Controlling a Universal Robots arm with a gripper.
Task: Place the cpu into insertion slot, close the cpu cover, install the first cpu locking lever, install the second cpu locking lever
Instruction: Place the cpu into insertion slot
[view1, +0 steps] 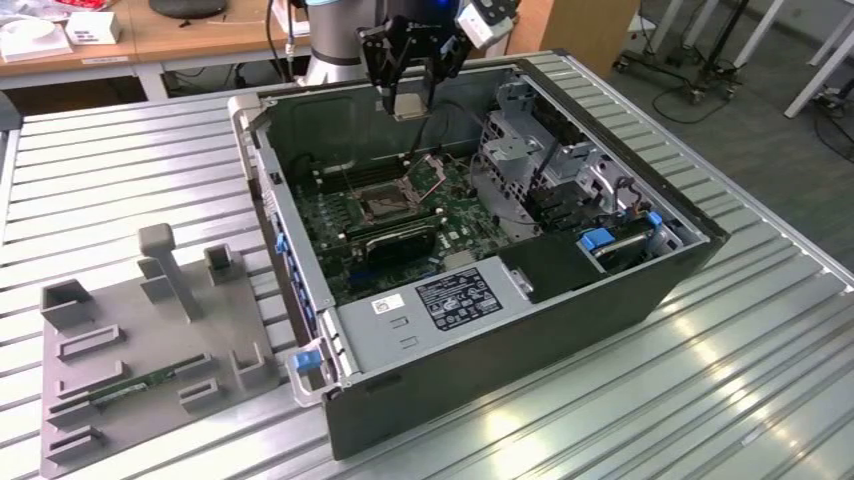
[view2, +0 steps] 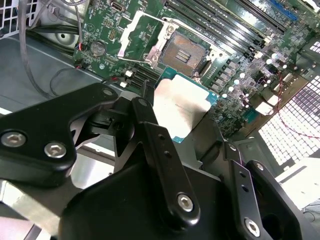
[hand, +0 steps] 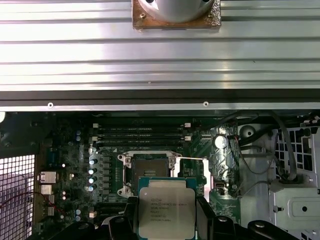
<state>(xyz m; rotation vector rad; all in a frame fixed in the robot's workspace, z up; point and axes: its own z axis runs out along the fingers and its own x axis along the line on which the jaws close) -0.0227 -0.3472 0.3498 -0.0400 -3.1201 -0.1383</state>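
- Tool (view1: 408, 108) clamped on the cpu (hand: 162, 210) by its edges, hanging above the board (inside the open case (view1: 667, 270)).
- Slot (hand: 148, 170) bare, cover (view2: 136, 35) flipped up.

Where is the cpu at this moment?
The cpu is clamped in the gripper, raised over the far end of the open computer case in the exterior view. In both wrist views it hangs beside the empty insertion slot, not in it.
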